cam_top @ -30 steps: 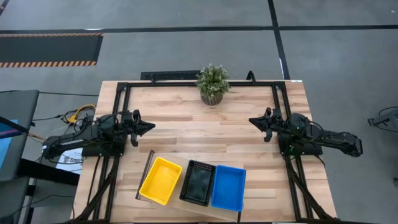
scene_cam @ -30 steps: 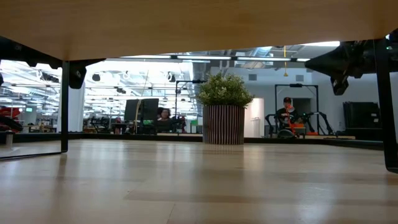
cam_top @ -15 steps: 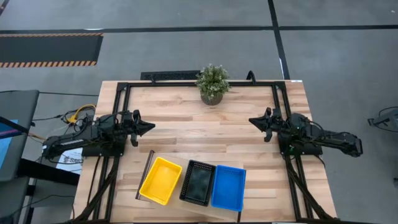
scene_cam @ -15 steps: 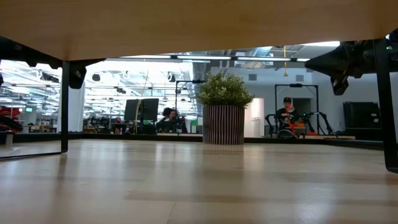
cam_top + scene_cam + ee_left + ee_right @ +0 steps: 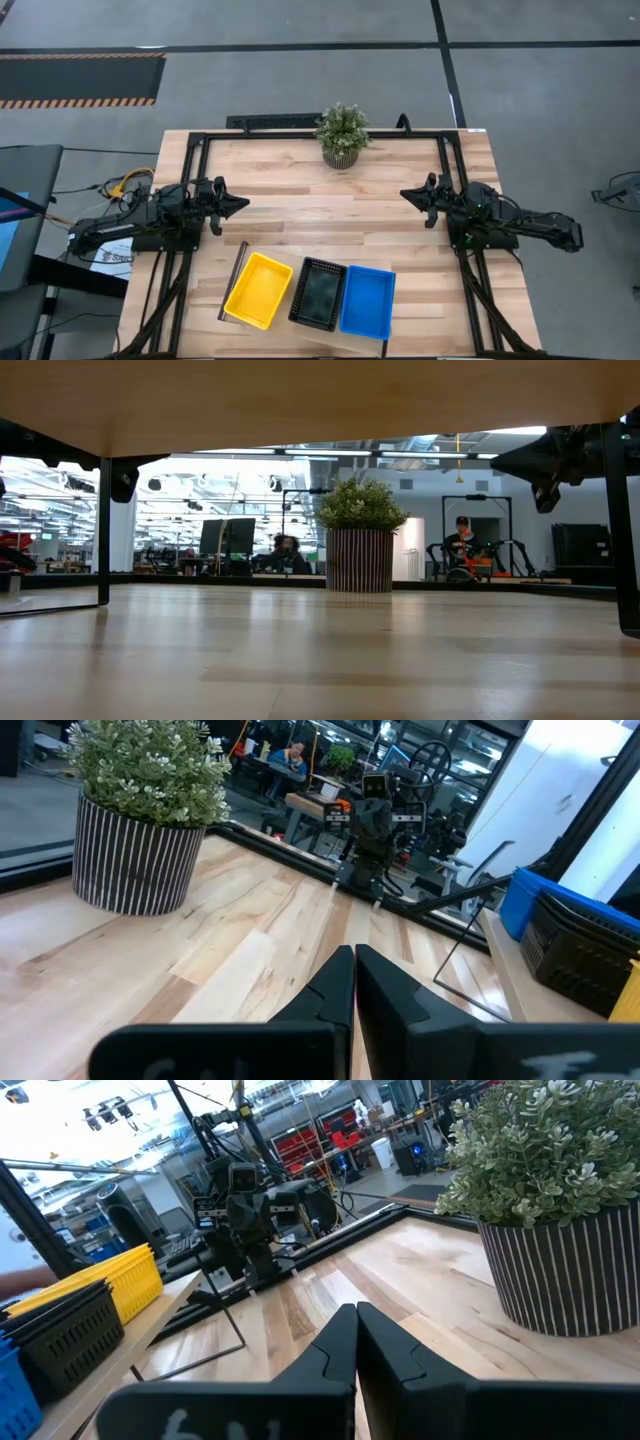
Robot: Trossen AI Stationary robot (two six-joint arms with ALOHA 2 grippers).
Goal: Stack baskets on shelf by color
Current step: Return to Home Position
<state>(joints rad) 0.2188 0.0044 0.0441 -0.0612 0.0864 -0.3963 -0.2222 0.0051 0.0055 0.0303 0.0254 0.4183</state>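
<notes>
Three baskets stand side by side on the light-wood shelf (image 5: 238, 285) near the table's near edge: a yellow one (image 5: 258, 290) on the left, a black mesh one (image 5: 318, 294) in the middle, a blue one (image 5: 367, 301) on the right. They rest on their bottoms; whether each is a stack, I cannot tell. My left gripper (image 5: 240, 205) hovers shut at the table's left side, pointing right. My right gripper (image 5: 406, 194) hovers shut at the right side, pointing left. Both are far from the baskets. In the wrist views the fingertips (image 5: 354, 954) (image 5: 356, 1311) meet.
A potted green plant (image 5: 342, 135) in a striped pot stands at the far edge, in the middle. A dark metal frame (image 5: 200, 140) rims the table. Bare wood lies between the two arms. People (image 5: 285, 550) sit in the room beyond the table.
</notes>
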